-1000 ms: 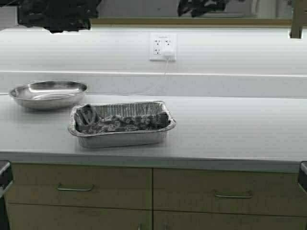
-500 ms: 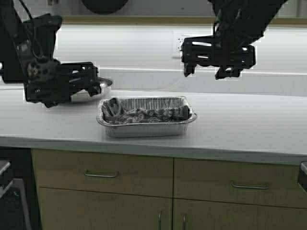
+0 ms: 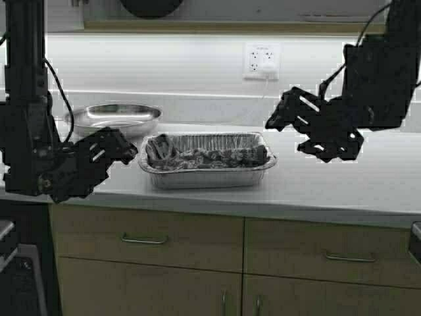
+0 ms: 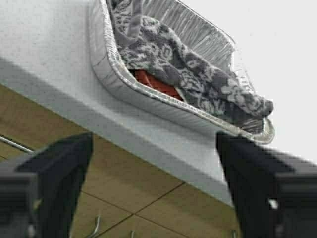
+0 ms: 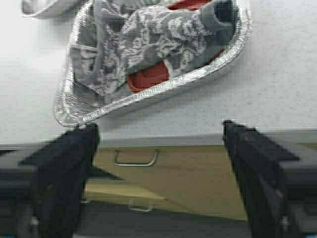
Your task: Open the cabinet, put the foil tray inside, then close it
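Note:
The foil tray (image 3: 207, 176) stands on the white counter and holds a grey patterned cloth (image 3: 197, 157) over something red. My left gripper (image 3: 112, 153) is open, low at the counter's front edge just left of the tray. My right gripper (image 3: 294, 128) is open, above the counter just right of the tray. The left wrist view shows the tray (image 4: 106, 69) ahead of the open left gripper (image 4: 153, 163). The right wrist view shows the tray (image 5: 124, 101) ahead of the open right gripper (image 5: 158, 148). The wall cabinet is open; the lower part of its inside shows.
A round steel bowl (image 3: 115, 118) sits behind and left of the tray. A wall outlet (image 3: 262, 61) with a plugged white cord is on the backsplash. Base drawers with bar handles (image 3: 145, 240) lie below the counter. Bare counter (image 3: 368, 184) stretches to the right.
The robot has moved, so the scene has shifted right in the high view. Both arms have come down from the top of the view to either side of the tray.

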`<state>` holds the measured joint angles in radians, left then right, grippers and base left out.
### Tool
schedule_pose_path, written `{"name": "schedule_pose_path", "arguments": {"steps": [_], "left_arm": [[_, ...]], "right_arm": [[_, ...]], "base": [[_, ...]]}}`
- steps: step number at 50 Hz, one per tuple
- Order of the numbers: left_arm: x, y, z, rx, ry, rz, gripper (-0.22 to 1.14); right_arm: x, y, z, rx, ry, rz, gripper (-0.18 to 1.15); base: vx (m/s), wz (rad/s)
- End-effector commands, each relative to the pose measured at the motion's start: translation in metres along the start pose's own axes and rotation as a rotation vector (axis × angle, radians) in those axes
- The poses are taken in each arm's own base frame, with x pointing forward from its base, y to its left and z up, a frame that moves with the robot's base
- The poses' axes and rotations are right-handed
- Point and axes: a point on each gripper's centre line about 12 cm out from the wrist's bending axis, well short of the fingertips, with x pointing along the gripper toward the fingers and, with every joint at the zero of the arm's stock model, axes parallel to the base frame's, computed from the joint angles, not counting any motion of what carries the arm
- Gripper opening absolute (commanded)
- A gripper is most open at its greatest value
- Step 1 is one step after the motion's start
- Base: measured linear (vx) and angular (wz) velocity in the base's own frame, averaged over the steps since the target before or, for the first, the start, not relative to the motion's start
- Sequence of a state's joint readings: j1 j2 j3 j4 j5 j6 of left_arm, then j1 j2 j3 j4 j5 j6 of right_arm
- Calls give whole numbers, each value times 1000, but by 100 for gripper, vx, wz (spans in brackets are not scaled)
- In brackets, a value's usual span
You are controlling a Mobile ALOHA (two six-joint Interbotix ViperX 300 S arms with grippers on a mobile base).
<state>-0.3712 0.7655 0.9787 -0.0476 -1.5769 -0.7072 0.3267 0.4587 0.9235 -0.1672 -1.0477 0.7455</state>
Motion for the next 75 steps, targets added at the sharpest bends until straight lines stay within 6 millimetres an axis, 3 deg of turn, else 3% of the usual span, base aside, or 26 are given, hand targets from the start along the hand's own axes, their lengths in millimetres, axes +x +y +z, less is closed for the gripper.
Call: {"name": "schedule_pose_path", "arguments": {"steps": [1, 12, 24, 33, 44, 57, 66, 75], "left_arm": [[3, 14, 4, -52, -47, -10, 103], [11, 30, -2, -241, -47, -86, 103], [28, 29, 6, -239, -97, -127, 103], [40, 30, 13, -240, -133, -148, 103], [58, 36, 6, -253, -112, -142, 103], [84, 36, -14, -364, -12, -245, 103], [85, 38, -19, -427, 12, -249, 103], [85, 35, -21, -429, 37, -271, 100]], "right_arm": [[16, -13, 4, 45, -14, 115, 104], [19, -36, 7, 127, -67, 189, 104], [22, -49, 1, 151, -59, 163, 104], [35, -56, 8, 193, -80, 174, 104], [55, -65, 19, 217, -119, 196, 104], [75, -83, 5, 225, -102, 195, 104], [77, -87, -15, 264, -23, 220, 104], [80, -88, -22, 303, 15, 245, 103]], "base": [[7, -2], [7, -1], [11, 6], [20, -3], [16, 2], [17, 4], [13, 2], [9, 0]]}}
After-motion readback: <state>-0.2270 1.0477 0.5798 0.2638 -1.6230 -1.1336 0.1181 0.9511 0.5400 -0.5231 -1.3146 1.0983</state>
